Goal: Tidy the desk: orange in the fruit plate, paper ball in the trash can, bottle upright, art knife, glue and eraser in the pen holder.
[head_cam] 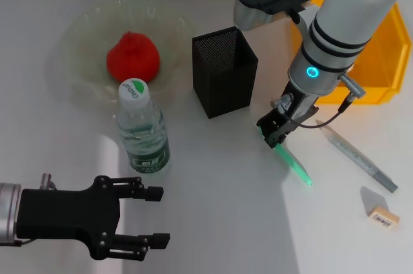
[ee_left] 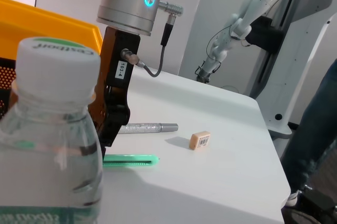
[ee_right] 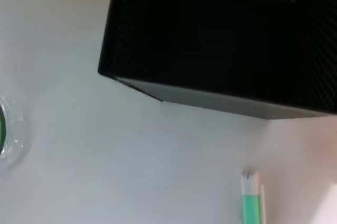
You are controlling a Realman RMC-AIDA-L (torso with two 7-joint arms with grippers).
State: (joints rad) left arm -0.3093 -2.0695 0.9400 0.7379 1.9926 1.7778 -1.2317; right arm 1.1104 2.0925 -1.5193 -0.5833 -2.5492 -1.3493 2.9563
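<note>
- Left gripper (head_cam: 153,216) sat low at the near-left corner of the white desk (head_cam: 219,209), arm lying level, black fingers (head_cam: 143,191) spread wide and holding nothing. Open desk lay ahead of it toward the middle.
- Glass fruit plate (head_cam: 77,35) stood at the far left, close to the desk's back edge, with the orange (head_cam: 132,57) inside it.
- Bottle (head_cam: 142,129) stood upright just in front of the plate's near rim, cap on, a short gap from the left gripper's fingertips.
- Black mesh pen holder (head_cam: 224,71) stood right of the plate, apart from both plate and bottle.
- Right gripper (head_cam: 274,133) reached steeply down just right of the holder, wrist ring lit blue. Its fingers were closed on the upper end of the green art knife (head_cam: 294,164), which lay flat on the desk.
- Silver glue stick (head_cam: 357,155) lay slanted right of the knife, clear of it.
- Eraser (head_cam: 383,216) lay near the right edge, nearer than the glue stick.
- Yellow trash can (head_cam: 381,61) stood at the far right, behind the right arm.
</note>
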